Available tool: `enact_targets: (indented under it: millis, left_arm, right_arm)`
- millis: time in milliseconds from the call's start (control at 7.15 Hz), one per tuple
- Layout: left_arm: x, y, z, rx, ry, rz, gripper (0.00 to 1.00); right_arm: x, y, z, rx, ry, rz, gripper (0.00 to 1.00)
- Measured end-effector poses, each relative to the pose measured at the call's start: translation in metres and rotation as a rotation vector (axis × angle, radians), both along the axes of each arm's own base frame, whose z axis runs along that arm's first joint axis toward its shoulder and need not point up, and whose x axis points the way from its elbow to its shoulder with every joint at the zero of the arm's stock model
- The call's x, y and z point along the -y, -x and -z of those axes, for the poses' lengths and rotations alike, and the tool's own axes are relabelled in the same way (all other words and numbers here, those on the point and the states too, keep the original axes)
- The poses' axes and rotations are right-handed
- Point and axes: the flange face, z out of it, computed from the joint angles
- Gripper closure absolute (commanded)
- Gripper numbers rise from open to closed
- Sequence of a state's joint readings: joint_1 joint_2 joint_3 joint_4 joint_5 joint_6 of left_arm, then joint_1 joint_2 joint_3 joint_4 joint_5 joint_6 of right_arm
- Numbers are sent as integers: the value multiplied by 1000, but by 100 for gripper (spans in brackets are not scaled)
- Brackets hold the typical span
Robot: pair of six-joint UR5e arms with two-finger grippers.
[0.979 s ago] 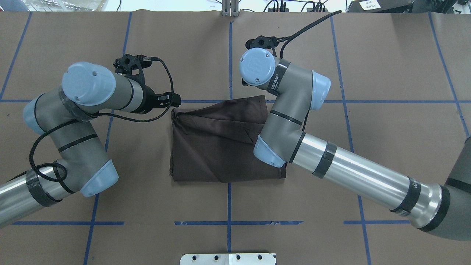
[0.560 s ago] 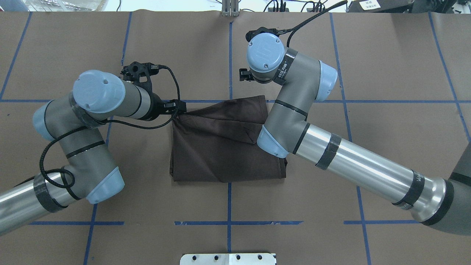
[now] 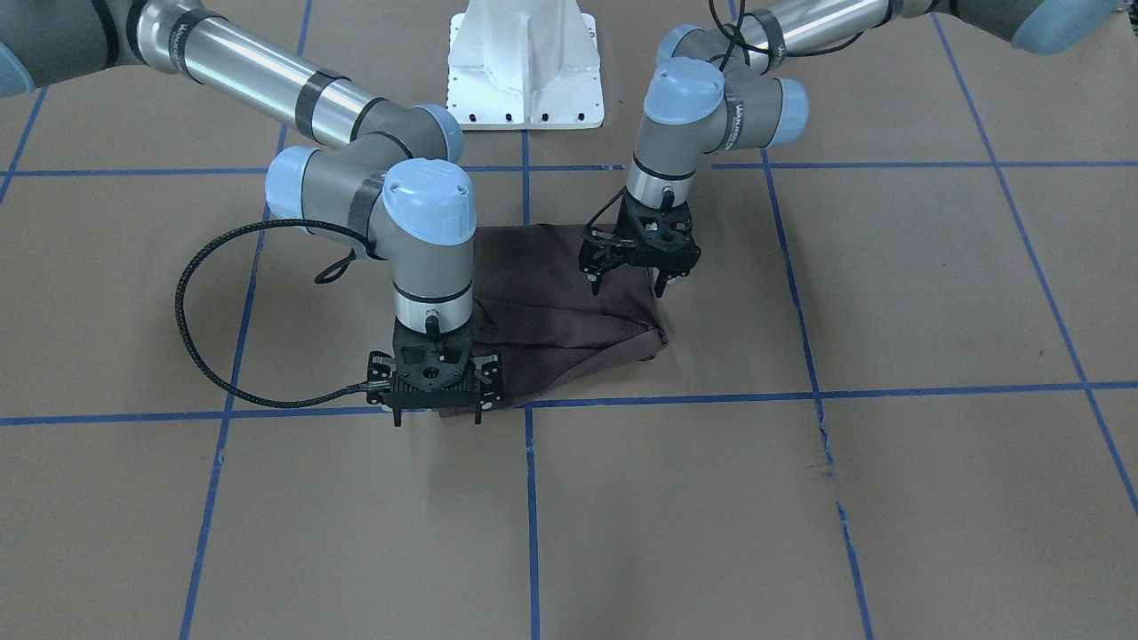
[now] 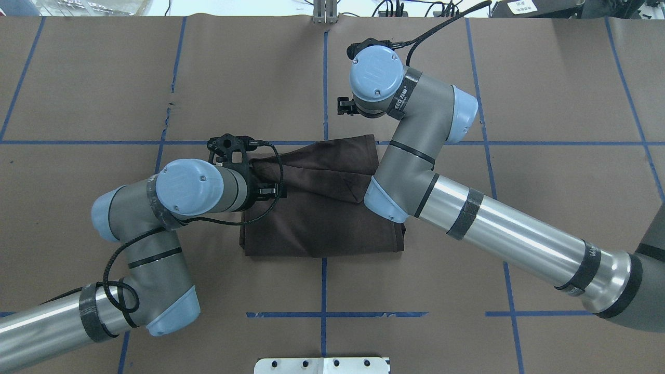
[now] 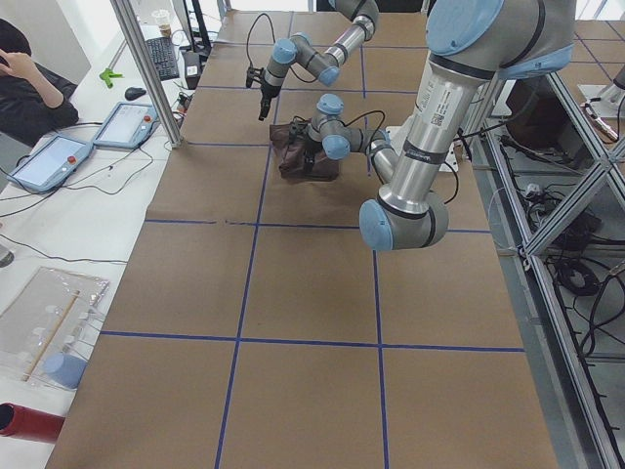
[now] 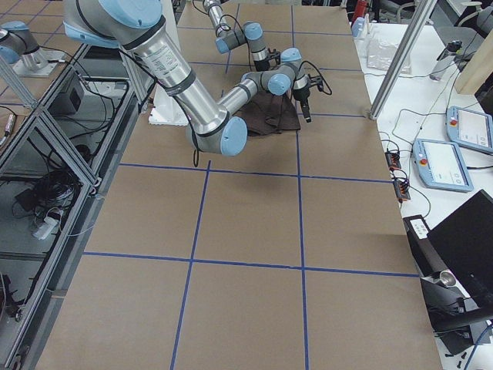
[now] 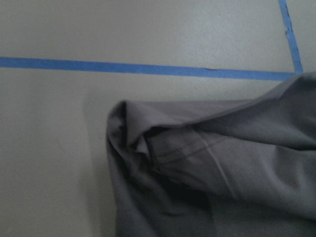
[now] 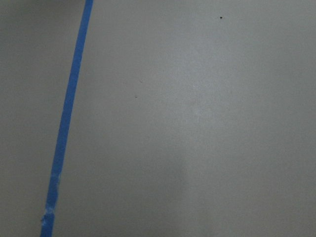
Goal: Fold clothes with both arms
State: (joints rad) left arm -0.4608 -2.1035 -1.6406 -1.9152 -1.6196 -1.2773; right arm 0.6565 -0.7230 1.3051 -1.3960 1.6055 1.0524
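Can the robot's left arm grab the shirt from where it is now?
Probably yes. The left gripper hangs open just above the T-shirt at its edge, with nothing between them, so it likely only needs to drop down.

We see the table (image 4: 571,78) from over and behind the robot, facing forward and down; the front view looks steeply back at the white pedestal (image 3: 524,62) from across it; both hold the T-shirt (image 4: 322,228) mid-frame. The side views sit high at the table's two ends, looking along it, the T-shirt small and far in each; the wrist views are close-in: left on a T-shirt corner and blue tape (image 7: 148,66), right on bare table and tape.
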Motion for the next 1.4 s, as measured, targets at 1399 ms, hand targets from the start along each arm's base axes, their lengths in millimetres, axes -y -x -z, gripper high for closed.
enact_targets:
  millis: [1399]
  left_arm:
    - [177,16,-24,144,83,121,0]
  right_arm:
    - [-26,-16,2,50,-13,25,0]
